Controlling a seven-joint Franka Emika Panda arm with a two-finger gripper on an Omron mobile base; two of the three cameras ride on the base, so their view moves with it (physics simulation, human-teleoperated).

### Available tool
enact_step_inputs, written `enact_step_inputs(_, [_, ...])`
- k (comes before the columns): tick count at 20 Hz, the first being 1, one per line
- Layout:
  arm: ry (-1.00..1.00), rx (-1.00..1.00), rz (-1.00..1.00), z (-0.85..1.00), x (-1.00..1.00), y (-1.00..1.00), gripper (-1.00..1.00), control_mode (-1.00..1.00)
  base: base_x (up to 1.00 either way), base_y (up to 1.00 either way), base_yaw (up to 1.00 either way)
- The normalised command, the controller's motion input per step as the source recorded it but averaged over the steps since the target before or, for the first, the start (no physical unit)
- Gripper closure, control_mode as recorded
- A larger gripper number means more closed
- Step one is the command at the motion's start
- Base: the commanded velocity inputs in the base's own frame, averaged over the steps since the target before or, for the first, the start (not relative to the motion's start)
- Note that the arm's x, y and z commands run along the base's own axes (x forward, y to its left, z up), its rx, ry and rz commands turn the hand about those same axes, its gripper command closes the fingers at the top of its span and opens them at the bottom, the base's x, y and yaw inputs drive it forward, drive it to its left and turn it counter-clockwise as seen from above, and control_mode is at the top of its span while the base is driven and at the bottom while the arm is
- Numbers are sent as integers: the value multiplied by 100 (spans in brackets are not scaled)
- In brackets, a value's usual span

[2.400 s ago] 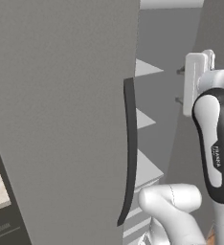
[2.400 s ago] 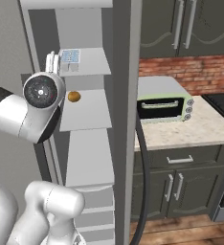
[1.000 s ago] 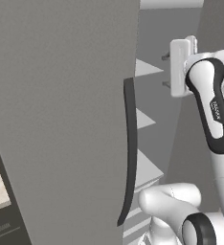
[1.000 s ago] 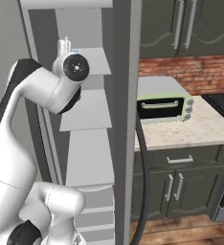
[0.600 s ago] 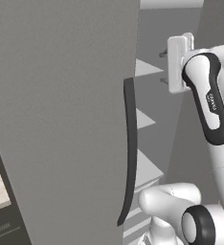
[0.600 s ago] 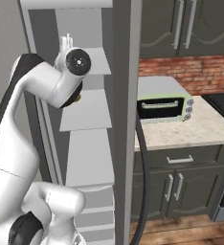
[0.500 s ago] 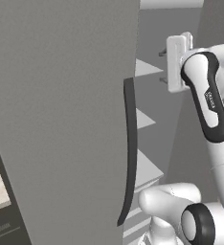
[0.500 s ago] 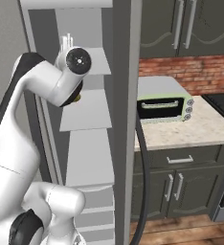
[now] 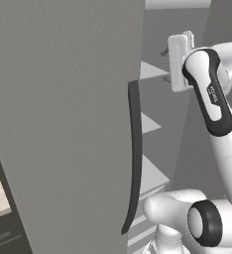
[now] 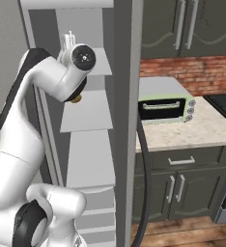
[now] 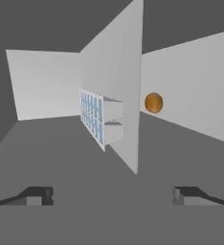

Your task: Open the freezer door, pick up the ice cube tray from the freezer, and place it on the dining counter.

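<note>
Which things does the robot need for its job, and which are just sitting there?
Needed: the ice cube tray, the open freezer door, the freezer shelves, the open gripper.

Just there: the orange ball, the toaster oven, the cabinets.

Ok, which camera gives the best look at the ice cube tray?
The hand view: the ice cube tray sits ahead on a shelf, its grid showing. In the base views the arm blocks that shelf, so the tray can't be made out.

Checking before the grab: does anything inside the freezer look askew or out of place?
Nothing stands out. In the hand view the ice cube tray lies flat on its shelf, and a small orange ball rests on the next shelf. The open pincer is short of the tray.
</note>
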Motion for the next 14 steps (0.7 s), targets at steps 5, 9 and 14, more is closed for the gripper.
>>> enact_step_inputs(5, [-1,0,5,0,31,0,-100,-100,0,0,0])
enact_step_inputs(9, [0,0,5,0,37,1,-100,-100,0,0,0])
enact_step_inputs(14, [0,0,3,-1,34,0,-100,-100,0,0,0])
